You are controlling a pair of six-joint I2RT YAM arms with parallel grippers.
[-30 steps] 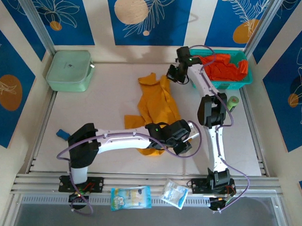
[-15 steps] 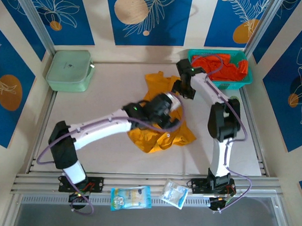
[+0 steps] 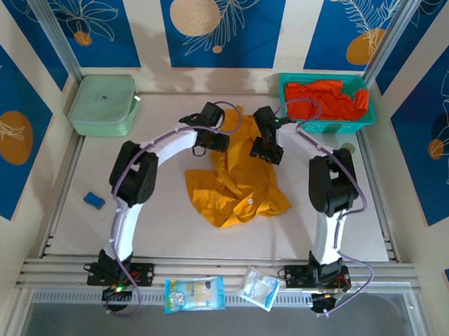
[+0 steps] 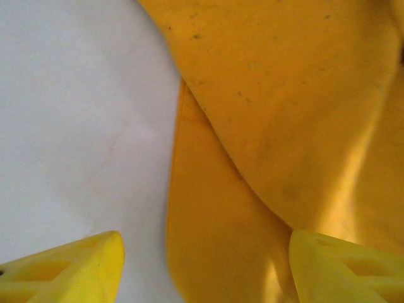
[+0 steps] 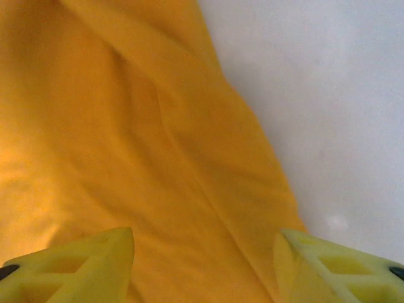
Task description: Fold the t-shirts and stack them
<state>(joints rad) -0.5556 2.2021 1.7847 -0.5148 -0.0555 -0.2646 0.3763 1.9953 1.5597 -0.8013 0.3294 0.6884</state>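
A mustard-yellow t-shirt (image 3: 239, 185) lies crumpled in the middle of the table, one narrow part reaching toward the back. My left gripper (image 3: 215, 142) is at the shirt's upper left edge, open. In the left wrist view its yellow fingertips (image 4: 71, 270) straddle the cloth's edge (image 4: 214, 240), one over bare table. My right gripper (image 3: 267, 150) is at the upper right edge, also open. Its fingertips (image 5: 71, 265) stand apart over the yellow cloth (image 5: 158, 158). Red-orange t-shirts (image 3: 324, 99) are piled in the teal basket (image 3: 366, 120) at the back right.
A pale green lidded box (image 3: 101, 103) stands at the back left. A small blue object (image 3: 93, 200) lies on the left of the table. Two plastic packets (image 3: 195, 293) (image 3: 260, 287) rest on the front rail. Walls close in both sides.
The shirt, held stretched between both grippers a few seconds ago, now lies loose on the table. The left arm swung from the front to the shirt's far left; the right gripper came down beside it. Both opened.
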